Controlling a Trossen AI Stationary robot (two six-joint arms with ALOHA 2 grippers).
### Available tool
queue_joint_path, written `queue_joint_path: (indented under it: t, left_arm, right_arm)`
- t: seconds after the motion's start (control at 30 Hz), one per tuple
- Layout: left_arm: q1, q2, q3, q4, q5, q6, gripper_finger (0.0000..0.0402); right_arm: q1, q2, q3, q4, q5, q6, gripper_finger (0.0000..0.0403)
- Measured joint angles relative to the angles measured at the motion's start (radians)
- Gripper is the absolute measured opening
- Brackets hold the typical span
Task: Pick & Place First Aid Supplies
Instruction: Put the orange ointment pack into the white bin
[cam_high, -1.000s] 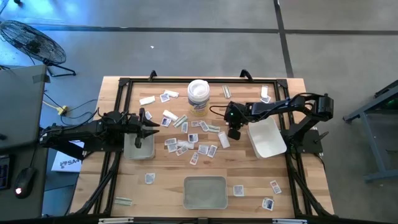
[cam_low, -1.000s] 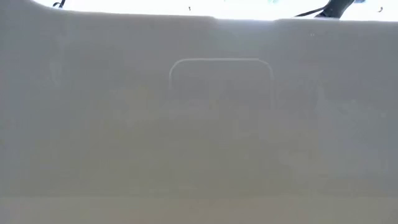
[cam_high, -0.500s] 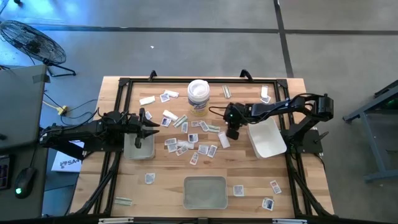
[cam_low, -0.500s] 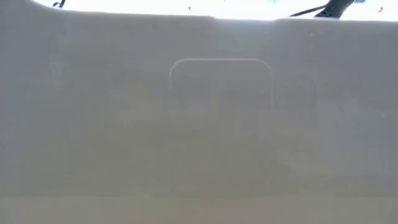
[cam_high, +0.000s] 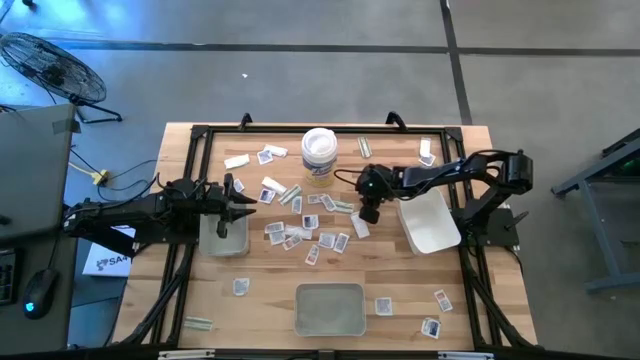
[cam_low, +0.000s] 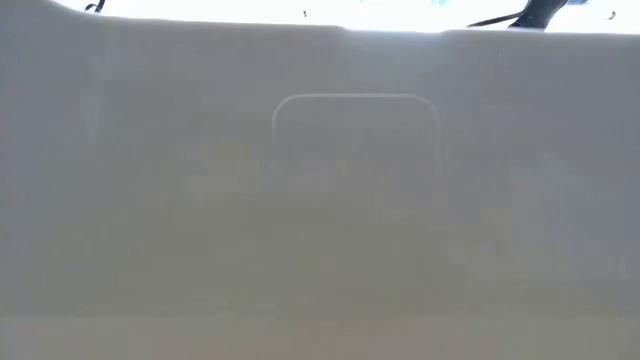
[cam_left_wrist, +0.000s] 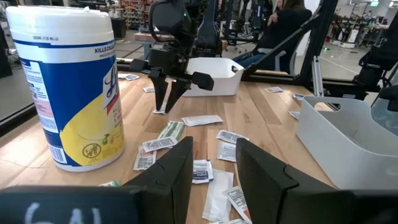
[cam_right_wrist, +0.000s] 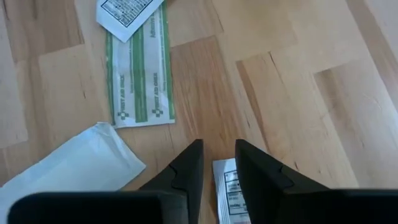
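Observation:
The first aid supplies (cam_high: 310, 232) lie scattered flat on the wooden table, mostly mid-table, with strays near the edges. My right gripper (cam_high: 368, 212) points down at the heap's right side, its fingers a narrow gap apart. In the right wrist view it (cam_right_wrist: 219, 149) stands over a printed white packet (cam_right_wrist: 226, 186), next to a green-striped strip wrapper (cam_right_wrist: 142, 74) and a plain white packet (cam_right_wrist: 68, 162). My left gripper (cam_high: 240, 203) is open and level over the left grey tray (cam_high: 222, 238); its own view (cam_left_wrist: 214, 146) looks across the packets at the right gripper (cam_left_wrist: 163, 107). My right gripper comes from above, pointing down, with one finger (cam_right_wrist: 189, 168) on each side of the printed packet's edge (cam_right_wrist: 224, 168), which lies flat on the table. I cannot tell whether the fingertips touch it.
A white tub with a blue and yellow label (cam_high: 319, 155) stands at the far side. A white tray (cam_high: 430, 222) sits right of the right gripper, a grey tray (cam_high: 330, 308) near the near edge. The low view is filled by a pale wall (cam_low: 350, 200). A person (cam_left_wrist: 286, 18) sits beyond the table.
My right gripper has crept a little toward the table's left, staying low over the packets. The packets have not moved.

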Motion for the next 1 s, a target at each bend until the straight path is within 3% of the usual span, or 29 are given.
queue_joint_path:
  t: [1.0]
  left_arm:
    - [0.0, 0.0, 0.0, 0.0, -0.001, 0.0, 0.012]
  right_arm:
    - [-0.012, 0.009, -0.002, -0.051, 0.007, -0.026, 0.0099]
